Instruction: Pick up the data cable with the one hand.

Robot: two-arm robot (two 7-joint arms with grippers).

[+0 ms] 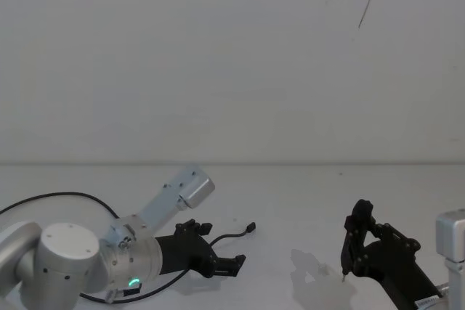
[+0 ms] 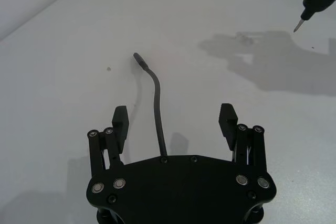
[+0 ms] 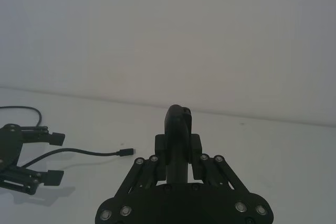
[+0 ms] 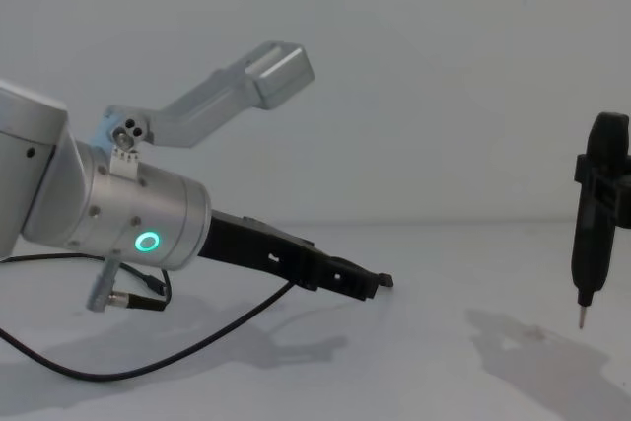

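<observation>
Left gripper [image 2: 174,112] fingers apart, straddling data cable [image 2: 156,103]; centre it btwn pads, drop low, then close; right gripper [image 3: 178,149] parked, clamped on pointed tool [image 4: 590,224].

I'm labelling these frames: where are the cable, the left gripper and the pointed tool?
cable [image 2: 157,108]: left wrist view, on the cord's middle stretch.
left gripper [image 2: 174,114]: left wrist view, midway between its open fingertips.
tool [image 4: 589,244]: chest view, on its black shaft.
</observation>
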